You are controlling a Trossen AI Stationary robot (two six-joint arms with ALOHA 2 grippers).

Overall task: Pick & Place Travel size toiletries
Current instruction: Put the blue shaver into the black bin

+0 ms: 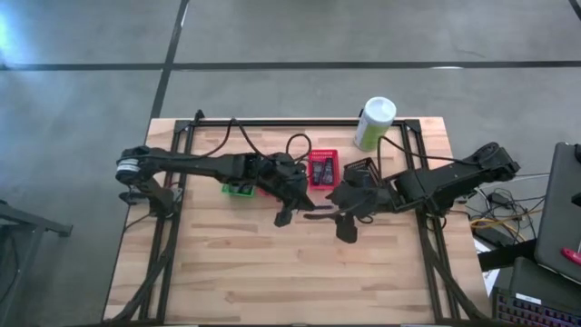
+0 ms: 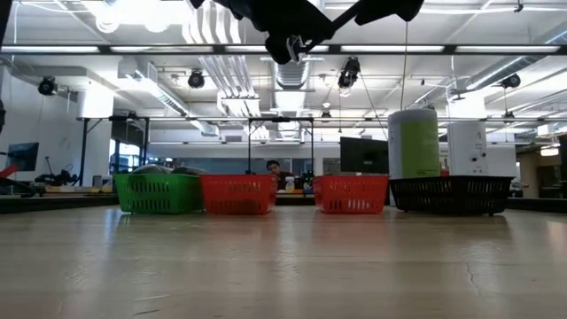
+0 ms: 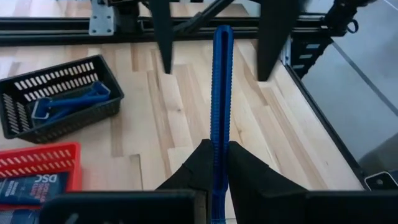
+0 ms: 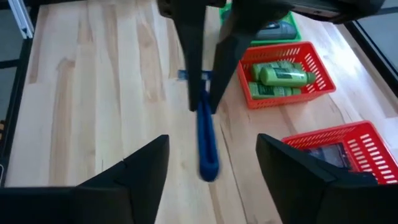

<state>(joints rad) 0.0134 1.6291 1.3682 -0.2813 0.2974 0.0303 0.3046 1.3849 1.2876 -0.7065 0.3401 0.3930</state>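
Above the middle of the bench, the left gripper (image 3: 214,163) is pinching a blue razor-like stick (image 3: 221,93) clear of the boards, while the right gripper (image 4: 211,163) is waiting opposite, fingers spread, near the stick's free end.

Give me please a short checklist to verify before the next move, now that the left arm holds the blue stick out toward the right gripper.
1. Left gripper shut on the blue stick: ok.
2. Right gripper open, fingers either side of the stick's free end: ok.
3. Right fingers already touching the stick: cannot tell.
4. Stick held clear above the table: ok.
5. Dark basket with other blue sticks inside has room: ok.
6. Canister stands away from both arms: ok.
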